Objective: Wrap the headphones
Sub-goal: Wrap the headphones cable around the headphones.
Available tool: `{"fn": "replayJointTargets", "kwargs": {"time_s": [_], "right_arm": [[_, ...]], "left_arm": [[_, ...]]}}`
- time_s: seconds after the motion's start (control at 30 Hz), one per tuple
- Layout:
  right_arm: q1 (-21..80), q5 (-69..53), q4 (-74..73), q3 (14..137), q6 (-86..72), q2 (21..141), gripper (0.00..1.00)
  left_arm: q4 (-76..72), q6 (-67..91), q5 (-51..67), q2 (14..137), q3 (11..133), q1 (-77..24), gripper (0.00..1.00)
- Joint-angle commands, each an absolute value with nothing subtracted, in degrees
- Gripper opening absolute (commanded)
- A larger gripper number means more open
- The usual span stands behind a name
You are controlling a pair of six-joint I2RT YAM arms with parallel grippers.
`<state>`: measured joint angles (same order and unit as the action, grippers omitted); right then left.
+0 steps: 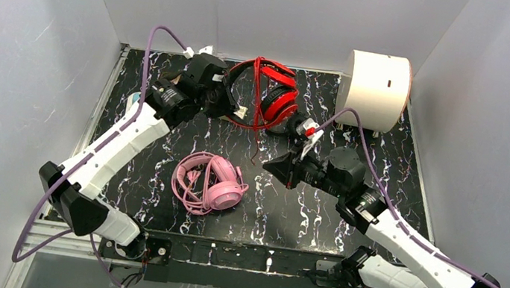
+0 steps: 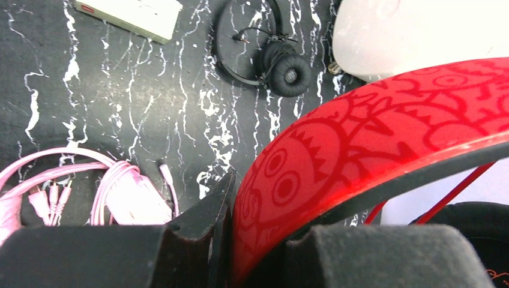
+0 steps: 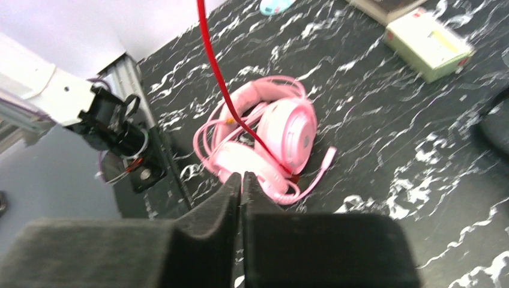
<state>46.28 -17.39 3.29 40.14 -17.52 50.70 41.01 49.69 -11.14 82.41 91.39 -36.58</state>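
Totalling 3 headphones: red (image 1: 278, 104), pink (image 1: 219, 188), black (image 2: 287, 75).

The near headset (image 1: 210, 184) lies on the table (image 1: 288, 210), toward its front; the far headset (image 1: 271, 95) is behind it (in the left gripper (image 1: 231, 104)), left of the cylinder (image 1: 374, 89).

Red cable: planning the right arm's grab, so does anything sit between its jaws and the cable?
Nothing visible. The red cable hangs free just past the shut jaws of the right gripper; the pink headset lies beyond it.
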Motion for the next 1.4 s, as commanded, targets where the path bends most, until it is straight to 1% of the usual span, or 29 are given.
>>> {"fn": "replayJointTargets", "kwargs": {"time_s": [0.0,0.13,0.2,0.23,0.3,0.33,0.37,0.4,0.47,0.57,0.67,0.7,0.77,0.83,0.97,1.03,1.17,1.2,1.27,1.37], "right_arm": [[46.55,-12.95,14.76,39.16,-14.66,49.65,0.0],[46.58,-13.57,16.46,38.81,-17.0,51.01,0.0],[46.58,-11.63,11.48,41.04,-19.09,52.19,0.0],[46.58,-9.65,7.93,42.3,-20.96,52.67,0.02],[46.41,-5.43,-0.02,43.75,-27.02,53.47,0.16],[45.96,-5.4,-3.78,44.36,-30.58,54.1,0.19],[45.07,-7.75,-6.68,44.8,-34.05,54.84,0.23],[44.57,-9.87,-8.28,44.67,-36.61,55.47,0.31],[43.3,-14.2,-7.56,43.47,-42.66,55.72,0.47],[41.36,-18.87,-4.52,42.57,-51.24,56.25,0.61],[40.78,-16.24,-5.1,44.08,-59.55,56.23,0.77],[40.77,-14.62,-5.33,44.41,-62.89,56.15,0.79],[40.71,-11.92,-6.64,45.49,-69.77,56.51,0.82],[40.67,-10.72,-8.24,46.84,-75.71,58.01,0.82],[40.78,-14.46,-4.99,47.17,-87.18,61.73,0.8],[40.84,-16.39,-4.67,47.09,-92.06,63.38,0.78],[42.81,-15.93,-5.46,44.23,-100.57,62.57,0.66],[43.59,-15.21,-6.08,43.61,-101.79,61.86,0.65],[45.18,-13.36,-6.85,42.64,-103.65,60.72,0.64],[45.74,-14.36,-1.11,39.85,-105.66,61.6,0.62]], "left_arm": [[37.85,51.33,-5.72,78.3,90.14,-36.43,0.0],[38.7,50.63,-5.74,76.98,89.34,-36.47,0.0],[39.28,49.87,-6.52,76.64,89.22,-36.47,0.0],[39.59,49.5,-7.03,76.5,89.24,-36.47,0.0],[39.77,48.2,-7.41,76.34,89.44,-36.47,0.0],[39.48,47.36,-7.25,76.2,89.38,-36.47,0.0],[39.17,46.66,-7.18,76.04,89.3,-36.47,0.0],[38.74,46.08,-7.2,75.81,89.17,-36.43,0.0],[38.11,44.68,-7.12,75.39,88.81,-36.45,0.0],[37.0,43.31,-6.41,75.07,88.36,-36.47,0.0],[36.3,42.18,-5.44,74.84,88.01,-36.47,0.0],[36.02,41.85,-5.29,74.74,87.78,-36.47,0.0],[35.22,40.91,-5.23,74.27,87.13,-36.47,0.0],[34.9,40.37,-5.98,73.93,86.61,-36.47,0.0],[34.93,39.36,-7.08,74.04,86.43,-36.47,0.0],[35.01,39.04,-7.04,74.37,86.61,-36.47,0.0],[34.93,38.68,-6.93,75.02,86.86,-36.47,0.0],[34.99,38.47,-7.05,75.12,87.06,-36.47,0.0],[34.86,38.34,-7.2,75.1,87.03,-36.47,0.0],[34.62,38.32,-6.94,75.15,86.92,-36.47,0.0]]}}
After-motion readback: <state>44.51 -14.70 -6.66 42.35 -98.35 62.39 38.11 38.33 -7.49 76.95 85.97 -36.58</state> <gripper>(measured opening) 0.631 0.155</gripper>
